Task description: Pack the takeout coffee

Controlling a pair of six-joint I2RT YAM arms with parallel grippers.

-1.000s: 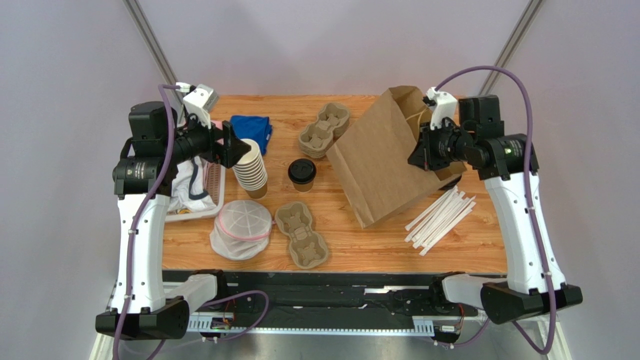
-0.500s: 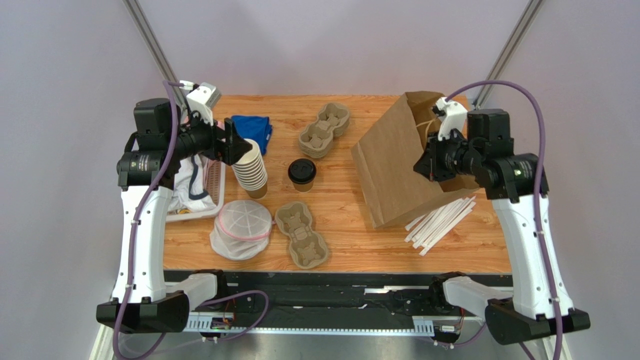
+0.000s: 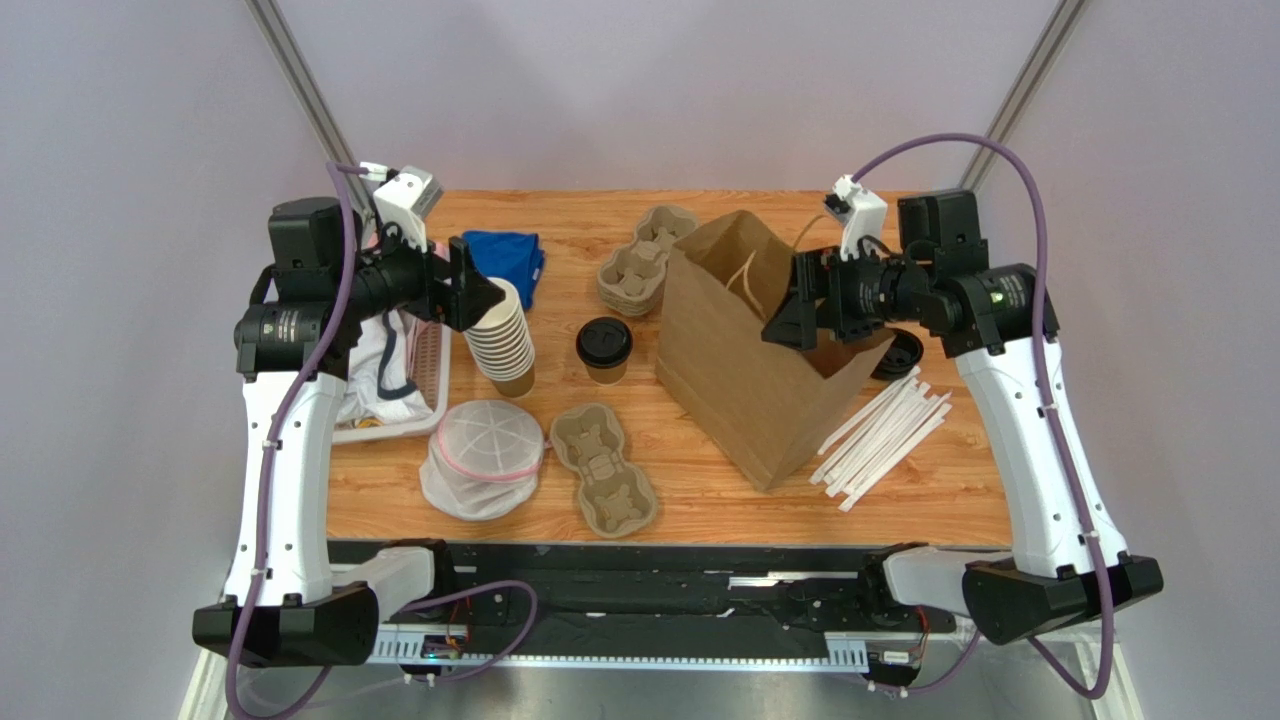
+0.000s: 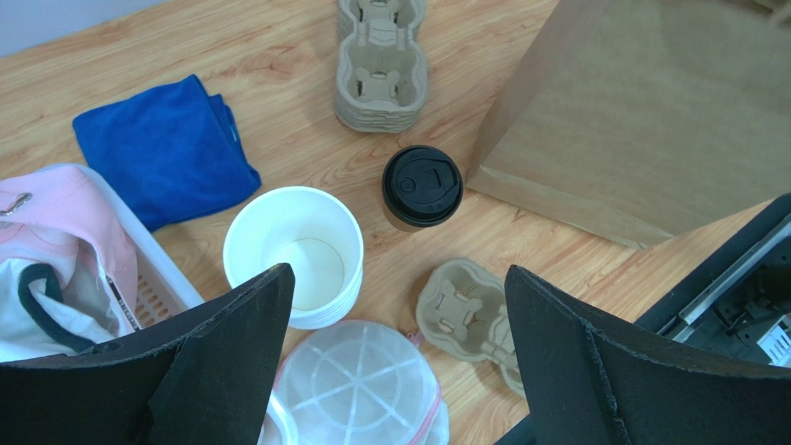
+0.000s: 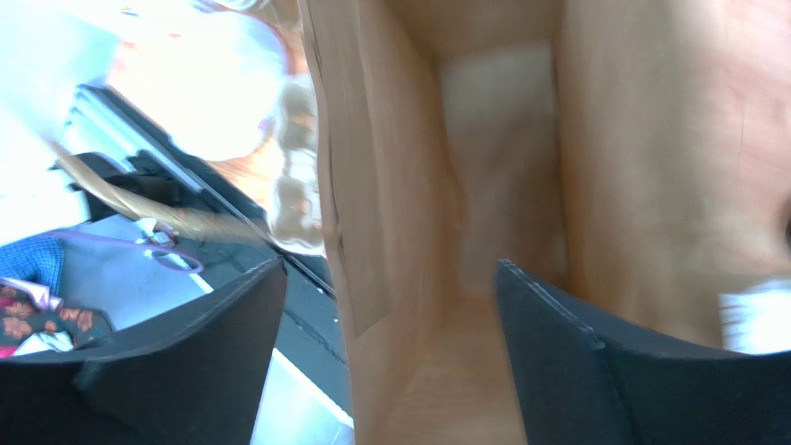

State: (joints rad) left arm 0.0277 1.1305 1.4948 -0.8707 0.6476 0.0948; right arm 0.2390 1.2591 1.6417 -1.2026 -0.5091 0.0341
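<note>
The takeout coffee [image 3: 604, 344] stands upright near the middle of the table [image 3: 706, 483], between a stack of paper cups [image 3: 502, 342] and a brown paper bag [image 3: 747, 387]. The left pincer [image 3: 475, 297] hovers over the stack with its fingers spread wide. In its wrist view the coffee [image 4: 422, 185] lies ahead, just beside the stack and clear of both fingers. The right pincer [image 3: 781, 321] is at the bag's open mouth, well apart from the coffee and also spread. Its wrist view looks down inside the bag, with one bag wall running between the fingers; whether it touches them cannot be told.

The table is pale wood planking, set against plain grey-lilac walls. It also carries two pulp cup carriers [image 3: 649, 258] [image 3: 604, 474], a blue cloth [image 3: 504, 258], a white basket [image 3: 431, 393] with fabric in it, a bagged pack of pale lids [image 3: 484, 458] and a bundle of white straws [image 3: 879, 435].

The coffee is a small tan-brown paper cup under a round black lid with a sip opening.
</note>
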